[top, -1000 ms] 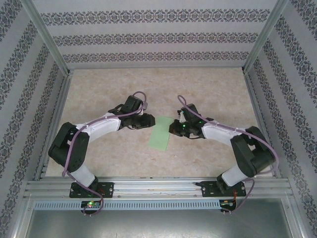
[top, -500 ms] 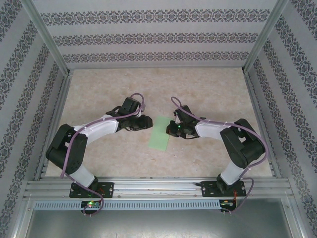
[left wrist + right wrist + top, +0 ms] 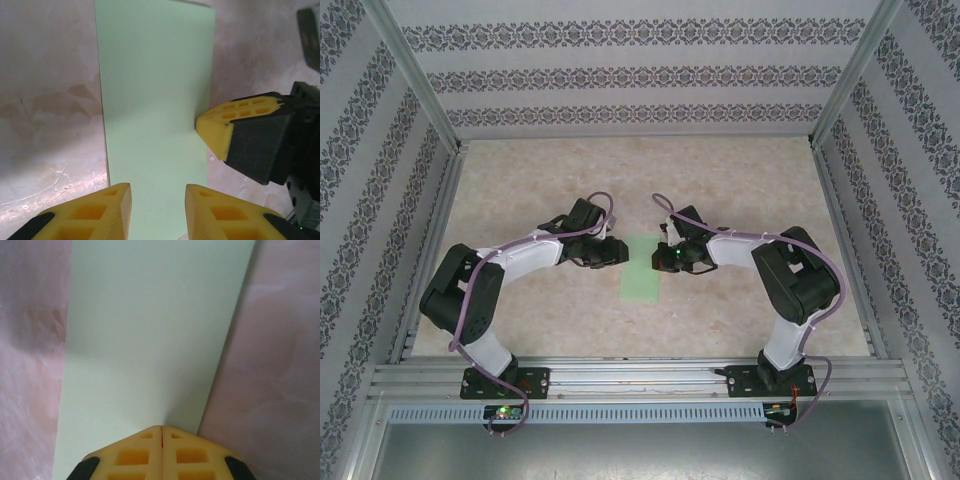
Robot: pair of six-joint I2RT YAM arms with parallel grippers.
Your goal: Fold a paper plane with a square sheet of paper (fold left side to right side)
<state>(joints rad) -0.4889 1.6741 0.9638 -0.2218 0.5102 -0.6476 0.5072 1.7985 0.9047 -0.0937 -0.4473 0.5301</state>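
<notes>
Right pincer [image 3: 161, 431] nearer paper [image 3: 150, 330]; wrist view: tips together

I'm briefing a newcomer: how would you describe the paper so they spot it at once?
On the beige marbled table, look between the left gripper and the right gripper. The sheet of paper lies flat there, a narrow strip. It is the only pale-green thing.

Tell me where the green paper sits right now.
In the top view the green paper lies flat mid-table, between the left gripper and the right gripper.
</notes>
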